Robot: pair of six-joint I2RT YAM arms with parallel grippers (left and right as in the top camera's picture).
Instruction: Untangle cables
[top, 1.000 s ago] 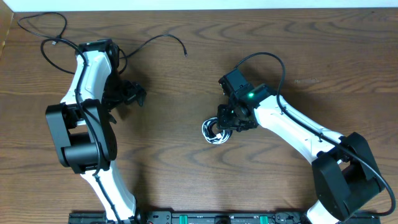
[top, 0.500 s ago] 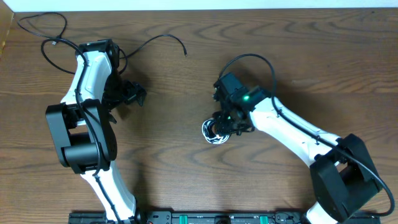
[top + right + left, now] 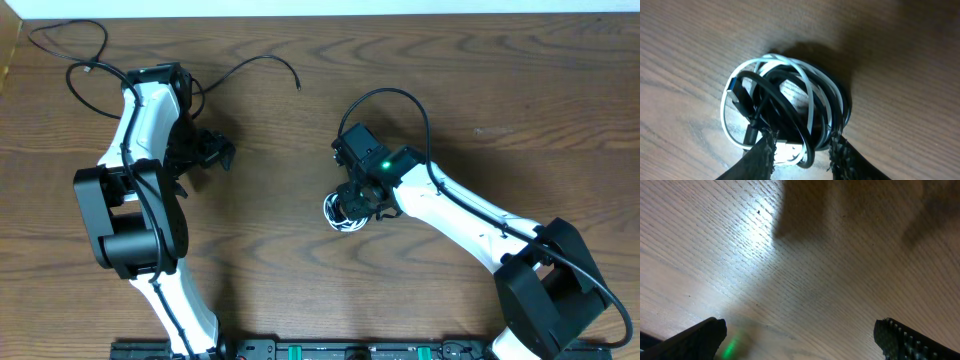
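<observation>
A tight black-and-white coil of cables [image 3: 785, 100] lies flat at centre; a loose black cable [image 3: 262, 60] curves well apart.

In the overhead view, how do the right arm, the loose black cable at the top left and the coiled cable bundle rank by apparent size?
1. right arm, though it stands nearer the camera than the cables do.
2. loose black cable.
3. coiled cable bundle, clearly the smallest.

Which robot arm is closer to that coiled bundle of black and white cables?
Right. The right gripper sits on the cable bundle, fingers straddling some strands; the left gripper is far away.
</observation>
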